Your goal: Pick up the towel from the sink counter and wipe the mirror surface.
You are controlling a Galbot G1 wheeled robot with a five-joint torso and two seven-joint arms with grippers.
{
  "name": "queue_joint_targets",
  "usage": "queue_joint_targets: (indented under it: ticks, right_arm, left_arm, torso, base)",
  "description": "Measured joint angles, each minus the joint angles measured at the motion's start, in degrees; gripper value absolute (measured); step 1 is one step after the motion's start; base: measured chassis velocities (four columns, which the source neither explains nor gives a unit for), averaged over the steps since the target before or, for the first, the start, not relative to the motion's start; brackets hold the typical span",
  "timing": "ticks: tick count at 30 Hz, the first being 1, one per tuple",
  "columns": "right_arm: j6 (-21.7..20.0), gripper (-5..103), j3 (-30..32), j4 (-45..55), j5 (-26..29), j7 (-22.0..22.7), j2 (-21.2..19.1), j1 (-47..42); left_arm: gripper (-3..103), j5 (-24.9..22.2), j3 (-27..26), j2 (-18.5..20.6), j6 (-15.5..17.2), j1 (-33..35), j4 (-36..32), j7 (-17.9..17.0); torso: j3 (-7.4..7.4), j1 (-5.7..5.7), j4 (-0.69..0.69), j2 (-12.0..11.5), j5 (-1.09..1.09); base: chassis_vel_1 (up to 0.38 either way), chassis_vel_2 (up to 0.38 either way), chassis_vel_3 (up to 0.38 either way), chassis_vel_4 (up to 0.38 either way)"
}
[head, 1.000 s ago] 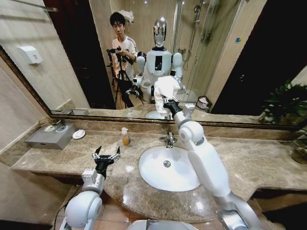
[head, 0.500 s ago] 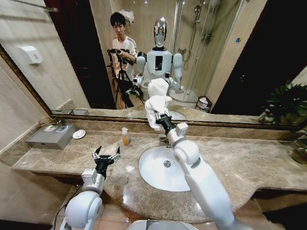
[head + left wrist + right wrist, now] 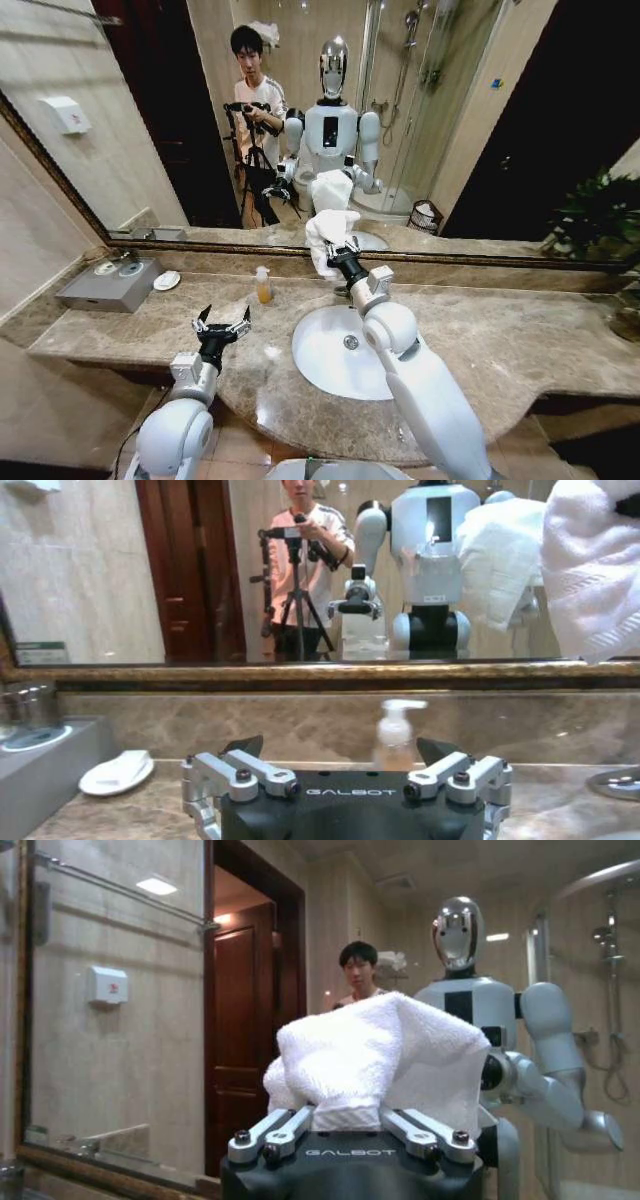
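Note:
My right gripper [image 3: 340, 250] is shut on the white towel [image 3: 326, 232], a lumpy bundle held up in front of the mirror surface [image 3: 450, 120], just above its lower frame and behind the basin. In the right wrist view the towel [image 3: 368, 1057] bulges out of the gripper [image 3: 348, 1123] and faces the glass [image 3: 120, 1027]. Whether it touches the glass I cannot tell. My left gripper [image 3: 222, 324] hovers open over the sink counter [image 3: 520, 340] left of the basin; its fingers [image 3: 245, 748] are spread wide with nothing between them.
The oval white basin [image 3: 335, 360] lies under my right arm. A soap bottle [image 3: 262, 286], a small white dish [image 3: 166, 281] and a grey tray [image 3: 105, 285] stand along the back left. A plant [image 3: 600, 220] is at the far right. The mirror reflects a person with a tripod.
My right gripper has carried the towel down and a little to the left along the mirror, from mid-height toward the lower frame. The left arm has not moved.

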Motion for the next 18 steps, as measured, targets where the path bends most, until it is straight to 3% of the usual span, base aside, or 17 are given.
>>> queue_joint_targets:
  ticks: [11, 14, 18]
  right_arm:
    - [0.51, 12, -1.26, -2.84, 1.54, 0.52, 1.33, 2.38]
    - [0.02, 12, -2.72, -5.66, 2.37, 1.54, 3.29, 5.72]
    - [-0.18, 12, -3.54, -9.71, 2.31, 2.12, 5.96, 11.12]
  left_arm:
    - [100, 0.0, -0.01, 0.01, 0.0, 0.0, 0.0, 0.0]
    - [100, 0.0, 0.01, -0.02, 0.0, 0.0, 0.0, 0.0]
    - [100, 0.0, 0.02, -0.02, 0.0, 0.0, 0.0, 0.0]
  torso:
    - [0.0, 0.01, 0.02, 0.0, 0.0]
    - [0.01, 0.0, -0.03, 0.0, 0.01]
    - [0.01, 0.01, 0.0, 0.0, -0.01]
  base:
    - [0.116, 0.132, -0.098, -0.12]
    - [-0.034, -0.041, 0.019, 0.028]
    - [-0.038, -0.049, 0.016, 0.02]
